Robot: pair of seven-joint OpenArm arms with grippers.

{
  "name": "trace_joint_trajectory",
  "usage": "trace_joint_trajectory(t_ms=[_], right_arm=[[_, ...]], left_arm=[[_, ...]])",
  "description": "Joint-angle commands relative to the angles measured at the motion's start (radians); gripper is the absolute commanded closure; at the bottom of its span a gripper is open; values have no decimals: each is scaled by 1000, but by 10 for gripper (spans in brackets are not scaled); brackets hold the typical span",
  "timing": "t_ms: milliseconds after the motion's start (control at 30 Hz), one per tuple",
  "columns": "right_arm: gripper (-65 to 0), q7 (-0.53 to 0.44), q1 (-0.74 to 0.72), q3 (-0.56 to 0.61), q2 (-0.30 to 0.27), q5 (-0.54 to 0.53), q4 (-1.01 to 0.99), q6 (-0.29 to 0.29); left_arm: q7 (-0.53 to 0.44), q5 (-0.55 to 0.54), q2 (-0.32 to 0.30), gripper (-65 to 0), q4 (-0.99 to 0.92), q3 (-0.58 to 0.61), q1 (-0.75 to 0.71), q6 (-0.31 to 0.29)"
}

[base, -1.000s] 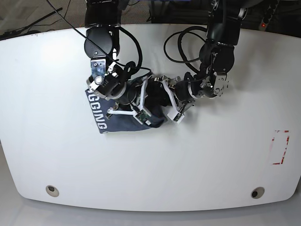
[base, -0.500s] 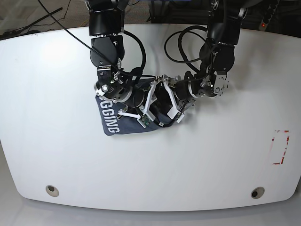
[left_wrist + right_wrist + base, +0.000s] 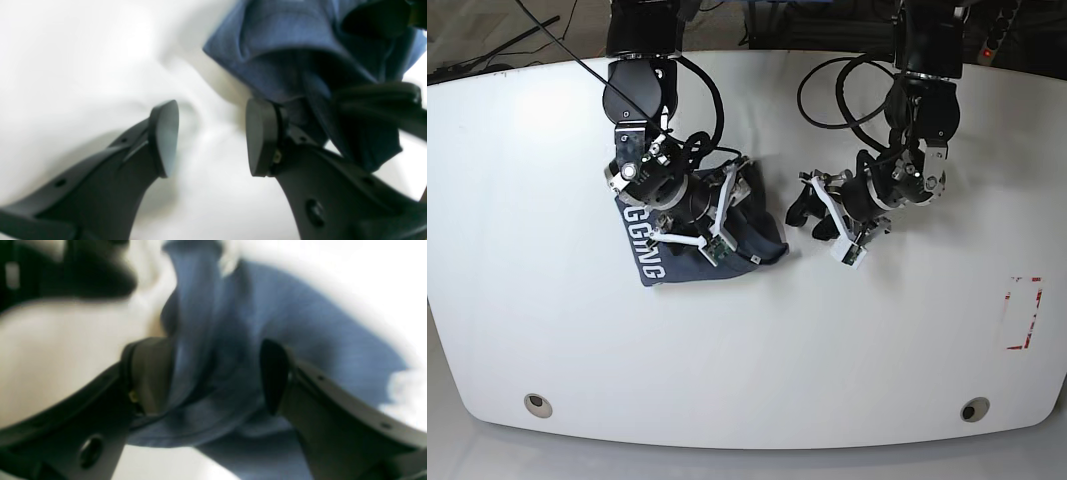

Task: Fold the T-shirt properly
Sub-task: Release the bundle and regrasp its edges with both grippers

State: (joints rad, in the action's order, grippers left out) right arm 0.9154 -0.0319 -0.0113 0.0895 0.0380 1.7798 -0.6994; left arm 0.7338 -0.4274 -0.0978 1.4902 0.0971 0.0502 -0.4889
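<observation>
We see the T-shirt (image 3: pixel 689 243) bunched on the white table (image 3: pixel 547 330), folded into a rough dark-blue wedge with white block letters along its left edge. Our right gripper (image 3: pixel 727 205) hangs above the cloth, toward the shirt's right side. In the right wrist view its jaws stand apart, with a raised fold of the blue fabric (image 3: pixel 213 350) running up between the two fingers (image 3: pixel 151 373); the picture is blurred, and we cannot tell whether either pad presses the cloth, so we do not call it a grip.

Further right, our left gripper (image 3: pixel 812 215) hangs over bare table, just beside the shirt's right corner and clear of it in the base view. In the left wrist view its jaws are parted with only white tabletop between the fingers (image 3: pixel 165 136), and the shirt's crumpled edge (image 3: pixel 300 63) lies just beyond the right-hand pad.
</observation>
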Motion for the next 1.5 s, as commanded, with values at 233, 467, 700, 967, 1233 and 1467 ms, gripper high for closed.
trace_joint_trajectory(t_ms=[233, 467, 700, 967, 1233, 1467], right_arm=[[-409, 49, -27, -49, -4, -17, 191, 1], [-395, 44, -115, -235, -30, -16, 110, 1], [-166, 20, -213, -281, -127, -16, -111, 1], [-138, -138, -216, -283, -176, -16, -301, 1], [-136, -292, -159, -283, -181, -16, -423, 1], [-135, -401, -133, -283, -182, -16, -521, 1]], left_arm=[[-20, -21, -142, -300, 175, 0, -6, -11], [-21, -15, -135, -303, 241, 79, 23, -9], [-20, -12, -39, -303, 235, 241, 84, -3], [-20, 69, 63, -303, 161, 316, 84, -3], [-23, 138, 11, -304, 85, 280, 75, -15], [-26, 147, -62, -304, -13, 209, 84, -112]])
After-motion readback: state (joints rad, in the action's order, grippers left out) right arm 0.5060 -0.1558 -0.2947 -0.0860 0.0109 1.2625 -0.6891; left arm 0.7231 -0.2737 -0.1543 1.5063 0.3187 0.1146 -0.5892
